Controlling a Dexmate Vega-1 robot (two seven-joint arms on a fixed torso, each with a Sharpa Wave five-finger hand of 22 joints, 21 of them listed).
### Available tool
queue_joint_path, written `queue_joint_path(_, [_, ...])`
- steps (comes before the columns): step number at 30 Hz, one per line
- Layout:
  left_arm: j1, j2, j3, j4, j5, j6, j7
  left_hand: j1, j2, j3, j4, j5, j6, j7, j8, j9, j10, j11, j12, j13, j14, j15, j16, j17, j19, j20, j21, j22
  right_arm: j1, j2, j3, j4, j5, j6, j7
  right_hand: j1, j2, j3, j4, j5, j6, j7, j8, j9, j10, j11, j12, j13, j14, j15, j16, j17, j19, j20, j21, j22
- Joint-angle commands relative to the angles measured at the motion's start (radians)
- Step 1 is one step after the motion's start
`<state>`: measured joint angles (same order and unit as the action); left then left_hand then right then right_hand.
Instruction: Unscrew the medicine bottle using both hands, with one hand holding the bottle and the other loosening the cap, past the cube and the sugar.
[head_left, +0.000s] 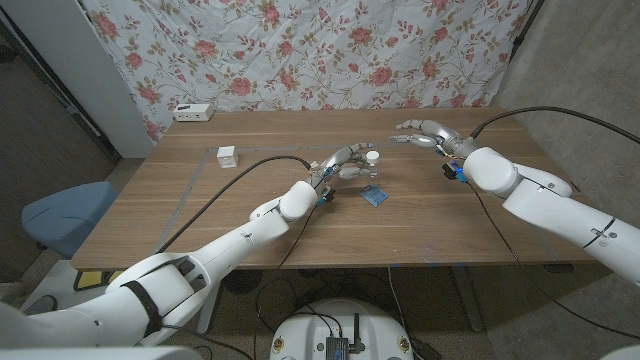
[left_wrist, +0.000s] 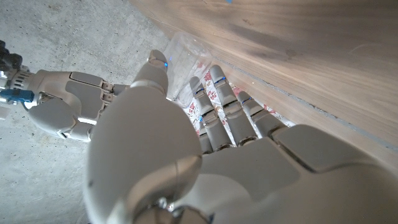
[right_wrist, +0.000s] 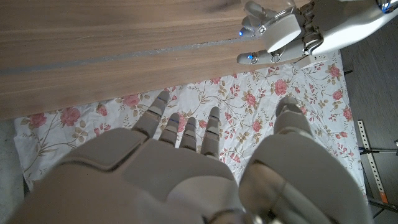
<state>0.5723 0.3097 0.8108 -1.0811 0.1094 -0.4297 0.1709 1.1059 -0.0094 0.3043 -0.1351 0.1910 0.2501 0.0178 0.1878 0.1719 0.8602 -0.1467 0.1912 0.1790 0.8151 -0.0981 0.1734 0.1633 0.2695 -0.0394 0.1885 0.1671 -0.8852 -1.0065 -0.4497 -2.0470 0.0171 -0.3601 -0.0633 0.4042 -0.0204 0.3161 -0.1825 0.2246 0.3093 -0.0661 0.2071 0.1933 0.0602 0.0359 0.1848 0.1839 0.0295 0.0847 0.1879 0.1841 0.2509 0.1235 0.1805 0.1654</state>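
Observation:
The medicine bottle (head_left: 371, 159) is small and clear with a white cap, held above the table's middle. My left hand (head_left: 338, 166) reaches it from the left. In the left wrist view the clear bottle (left_wrist: 182, 62) sits between the thumb and the fingers of that hand (left_wrist: 186, 143), which grips it. My right hand (head_left: 422, 134) hovers a short way to the right of the bottle and beyond it, fingers spread, holding nothing. The right wrist view shows that hand (right_wrist: 186, 168) from behind, with the left hand (right_wrist: 289, 31) and the bottle (right_wrist: 255, 9) ahead of it.
A blue sugar packet (head_left: 375, 195) lies just in front of the bottle. A white cube (head_left: 227, 155) stands on the table's left part. A white box (head_left: 193, 112) sits at the back left edge. A floral cloth hangs behind the wooden table (head_left: 300, 230).

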Motion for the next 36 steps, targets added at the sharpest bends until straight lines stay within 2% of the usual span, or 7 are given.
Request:
queue_joint_path(1, [-0.001, 0.001, 0.005, -0.012, 0.014, 0.022, 0.011, 0.001, 0.01, 0.012, 0.0, -0.001, 0.005, -0.001, -0.002, 0.002, 0.02, -0.013, 0.008, 0.004, 0.01, -0.118, 0.001, -0.001, 0.006, -0.139, -0.002, 0.0, 0.039, -0.023, -0.035, -0.068, -0.065, -0.109, 0.054, 0.017, -0.001, 0.009, 0.001, -0.006, 0.008, 0.001, 0.006, 0.002, -0.009, -0.002, -0.003, 0.003, -0.005, 0.007, 0.0, 0.003, 0.003, 0.013, -0.001, 0.003])
queue_joint_path(8, [-0.002, 0.005, 0.008, -0.023, 0.023, 0.034, 0.014, -0.002, 0.012, 0.014, 0.001, -0.001, 0.006, -0.003, -0.002, 0.002, 0.021, -0.012, 0.007, 0.004, 0.014, -0.118, 0.001, -0.001, 0.006, -0.138, -0.002, 0.0, 0.08, -0.026, -0.081, -0.098, -0.127, -0.174, 0.096, 0.037, -0.004, 0.015, 0.001, -0.007, 0.018, -0.004, 0.011, 0.004, -0.013, 0.0, -0.002, 0.003, -0.009, 0.012, 0.001, 0.003, -0.002, 0.022, 0.0, 0.003])
queue_joint_path(16, [0.004, 0.015, 0.01, -0.054, 0.038, 0.06, 0.023, -0.002, 0.015, 0.018, 0.0, -0.001, 0.006, -0.001, -0.002, 0.002, 0.022, -0.012, 0.007, 0.004, 0.018, -0.119, 0.002, -0.001, 0.005, -0.139, -0.002, 0.0, 0.15, -0.025, -0.154, -0.135, -0.212, -0.264, 0.189, 0.055, -0.009, 0.02, 0.001, -0.01, 0.021, -0.004, 0.012, 0.006, -0.024, 0.0, -0.003, 0.003, -0.014, 0.02, 0.0, 0.003, -0.006, 0.029, 0.0, 0.003])
queue_joint_path(19, [0.006, 0.017, 0.009, -0.061, 0.039, 0.068, 0.024, -0.003, 0.016, 0.019, 0.0, -0.001, 0.007, 0.001, -0.002, 0.002, 0.023, -0.012, 0.006, 0.004, 0.019, -0.118, 0.002, -0.001, 0.005, -0.138, -0.002, 0.0, 0.16, -0.021, -0.166, -0.136, -0.227, -0.272, 0.205, 0.059, -0.012, 0.021, 0.002, -0.012, 0.02, -0.004, 0.011, 0.006, -0.026, 0.002, -0.002, 0.003, -0.016, 0.022, 0.001, 0.003, -0.007, 0.03, 0.0, 0.003])
queue_joint_path(23, [0.009, 0.022, 0.009, -0.075, 0.045, 0.081, 0.03, -0.004, 0.017, 0.021, 0.0, -0.002, 0.007, -0.001, -0.002, 0.002, 0.022, -0.011, 0.006, 0.004, 0.021, -0.118, 0.002, -0.001, 0.005, -0.138, -0.002, 0.0, 0.176, -0.015, -0.184, -0.13, -0.247, -0.273, 0.228, 0.069, -0.018, 0.022, 0.005, -0.017, 0.023, -0.003, 0.012, 0.008, -0.024, 0.004, 0.002, 0.003, -0.012, 0.047, 0.004, 0.003, -0.01, 0.029, 0.001, 0.003])
queue_joint_path(36, [0.012, 0.024, 0.011, -0.085, 0.047, 0.101, 0.032, -0.007, 0.018, 0.025, 0.0, -0.004, 0.011, -0.002, -0.001, 0.002, 0.022, -0.011, 0.004, 0.004, 0.023, -0.118, 0.001, -0.001, 0.003, -0.138, -0.002, 0.0, 0.237, 0.004, -0.254, -0.149, -0.362, -0.329, 0.316, 0.083, -0.023, 0.026, 0.01, -0.023, 0.035, 0.008, 0.015, 0.011, -0.02, 0.001, 0.006, 0.004, 0.002, 0.066, 0.01, 0.003, -0.007, 0.035, 0.004, 0.003])
